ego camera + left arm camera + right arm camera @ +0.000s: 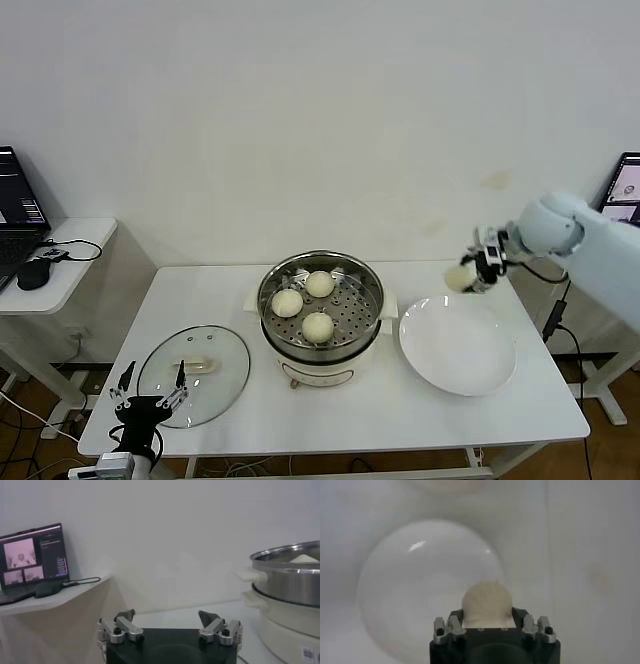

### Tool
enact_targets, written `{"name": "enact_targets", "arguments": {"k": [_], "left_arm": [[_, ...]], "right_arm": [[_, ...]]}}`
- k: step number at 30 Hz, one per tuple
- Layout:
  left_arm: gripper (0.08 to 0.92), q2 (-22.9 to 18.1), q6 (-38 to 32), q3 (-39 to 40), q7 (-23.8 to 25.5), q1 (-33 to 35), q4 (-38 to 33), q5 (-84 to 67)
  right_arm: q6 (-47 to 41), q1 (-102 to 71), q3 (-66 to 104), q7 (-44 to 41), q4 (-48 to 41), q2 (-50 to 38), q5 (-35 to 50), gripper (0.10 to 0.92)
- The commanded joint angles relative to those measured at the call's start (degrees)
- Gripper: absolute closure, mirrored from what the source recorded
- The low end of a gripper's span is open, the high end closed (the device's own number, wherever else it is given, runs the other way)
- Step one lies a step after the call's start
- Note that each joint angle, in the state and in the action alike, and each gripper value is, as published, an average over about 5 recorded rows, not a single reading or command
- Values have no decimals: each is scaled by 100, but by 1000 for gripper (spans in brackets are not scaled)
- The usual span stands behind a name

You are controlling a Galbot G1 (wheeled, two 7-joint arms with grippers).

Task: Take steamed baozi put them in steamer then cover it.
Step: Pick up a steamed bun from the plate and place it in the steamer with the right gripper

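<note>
Three creamy-white baozi (pixel 318 326) lie inside the shiny steel steamer (pixel 275 275) on its white pot base at the table's middle. Another baozi (pixel 459 278) (pixel 487 604) is held in the air by my right gripper (pixel 474 274) (pixel 487 611), which is shut on it above the far right rim of the white plate (pixel 458 345) (pixel 420 580). The glass cover (pixel 193 375) with its cream handle lies flat on the table at the left. My left gripper (pixel 150 388) (pixel 166 619) hangs open and empty at the cover's near edge, with the steamer (pixel 292 582) off to its side.
A side table (pixel 60 262) with a laptop and a mouse stands at the far left. A second screen (pixel 624 190) shows behind my right arm. The table's front edge runs close to my left gripper.
</note>
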Motion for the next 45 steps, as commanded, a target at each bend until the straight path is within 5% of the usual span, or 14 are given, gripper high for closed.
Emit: {"name": "enact_targets", "arguments": {"k": [1, 14, 37, 45], "left_arm": [[177, -35, 19, 41, -6, -50, -17, 15], [177, -125, 50, -43, -10, -91, -70, -17], [177, -80, 31, -67, -12, -98, -33, -57], [177, -68, 41, -80, -10, -110, -37, -59]], "right_arm": [[-970, 1656, -1157, 492, 663, 1119, 1801, 406], [-1740, 498, -1141, 1255, 36, 2458, 2194, 401], [-1733, -356, -999, 1452, -446, 2441, 1382, 402], [-1734, -71, -672, 1423, -13, 2048, 1609, 236]]}}
